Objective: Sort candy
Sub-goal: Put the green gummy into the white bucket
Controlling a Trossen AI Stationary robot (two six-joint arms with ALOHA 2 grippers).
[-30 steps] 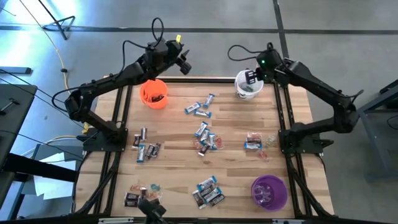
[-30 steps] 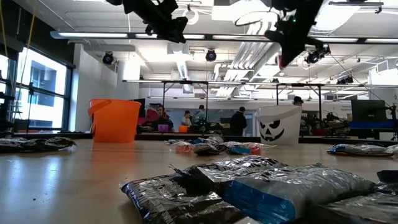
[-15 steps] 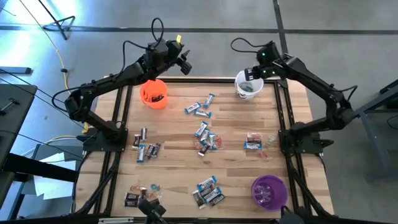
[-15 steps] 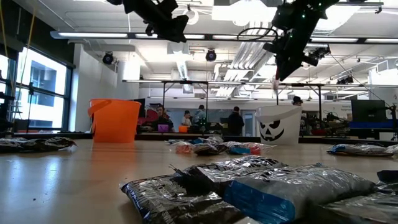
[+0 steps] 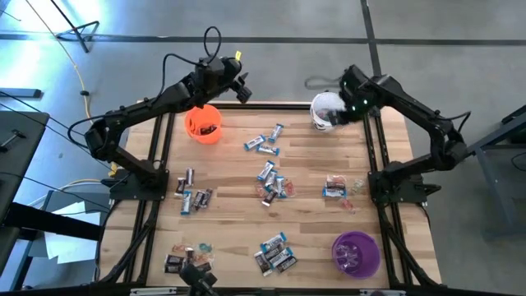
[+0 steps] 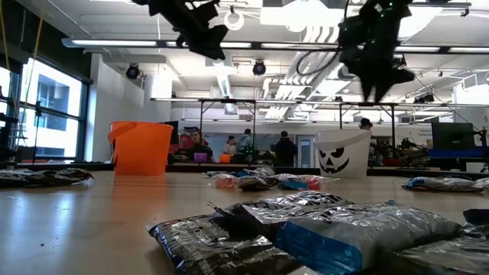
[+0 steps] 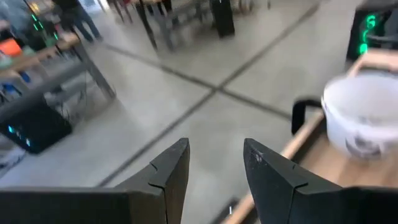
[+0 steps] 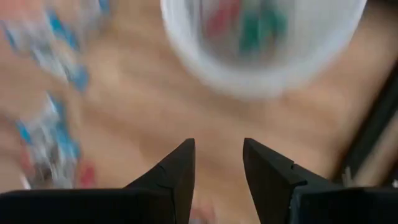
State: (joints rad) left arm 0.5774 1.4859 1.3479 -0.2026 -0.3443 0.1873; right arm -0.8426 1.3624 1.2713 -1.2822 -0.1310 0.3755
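- Table [image 5: 238,164]: pale wooden top in a dark frame, with loose wrapped candy lying over most of it.
- Orange cup [image 5: 203,123]: far left corner of the table, upright, some dark candy inside.
- White cup [image 5: 325,111]: far right corner, upright, a jack-o'-lantern face on its side in the low view [image 6: 341,153]; reddish and teal pieces show inside it in the right wrist view [image 8: 261,37].
- Purple cup [image 5: 356,253]: near right corner, upright.
- Candy [image 5: 271,182]: blue-and-white and dark pieces in a central cluster, with further groups near the far middle, at the left edge, at the right, and along the near edge; all lie on the table, apart from both grippers.
- People: several stand in the room beyond the table in the low view.
- Left gripper [image 7: 214,168]: raised above the far edge just beyond the orange cup; fingers apart, nothing between them.
- Right gripper [image 8: 217,168]: raised just beside the white cup, touching nothing; fingers apart, nothing held.
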